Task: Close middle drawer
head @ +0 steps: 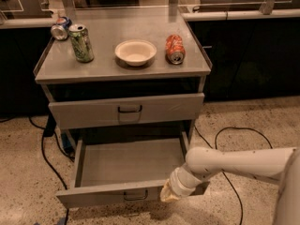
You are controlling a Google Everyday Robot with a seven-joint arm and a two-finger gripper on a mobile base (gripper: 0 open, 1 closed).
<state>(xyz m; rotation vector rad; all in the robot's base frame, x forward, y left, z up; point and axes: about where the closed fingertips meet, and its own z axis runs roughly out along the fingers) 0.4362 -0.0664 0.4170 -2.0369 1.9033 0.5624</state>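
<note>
Middle drawer [126, 165]: pulled well out. Gripper [168, 194]: at front panel's right end, open-or-closed state not discernible. Likely step: contact; next, straight inward push.

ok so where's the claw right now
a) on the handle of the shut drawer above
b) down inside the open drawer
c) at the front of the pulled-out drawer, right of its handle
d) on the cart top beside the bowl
C: the claw is low at the front panel of the open middle drawer, to the right of its handle.
</note>
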